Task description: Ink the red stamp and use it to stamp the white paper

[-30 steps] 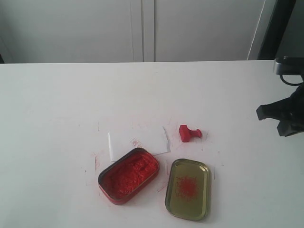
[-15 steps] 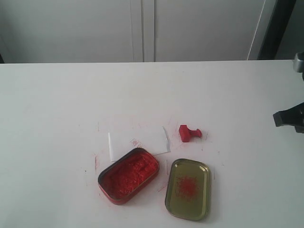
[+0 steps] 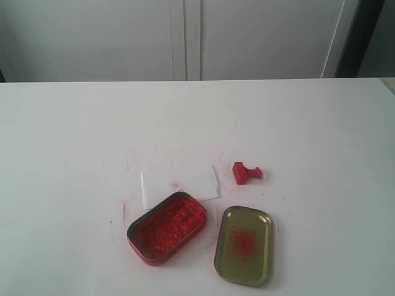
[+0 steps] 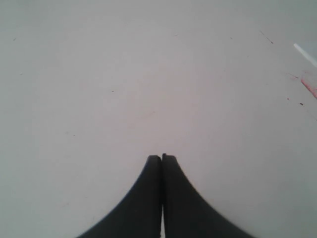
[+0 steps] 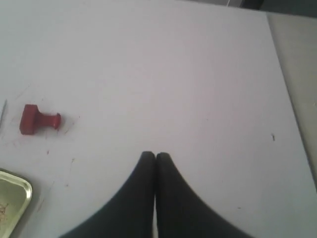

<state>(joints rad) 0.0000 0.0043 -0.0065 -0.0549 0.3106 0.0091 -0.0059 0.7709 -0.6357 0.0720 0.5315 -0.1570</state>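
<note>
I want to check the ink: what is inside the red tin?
Lumpy red ink paste fills the red tin; its bottom is covered and cannot be seen.

Bright even light, soft faint shadows, slightly blurry wrist views

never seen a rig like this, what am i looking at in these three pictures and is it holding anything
This is a robot with two arms, each ending in a gripper. The wide picture comes from a camera off the arms, looking at a white table; neither arm shows in it. The other two come from cameras on the wrists: the black wedges are the left gripper and the right gripper. Both are shut and hold nothing. On the table lie a red stamp tipped on its side, a white paper with a faint red mark, an open tin of red ink overlapping the paper's edge, and a gold lid smudged red.
</note>
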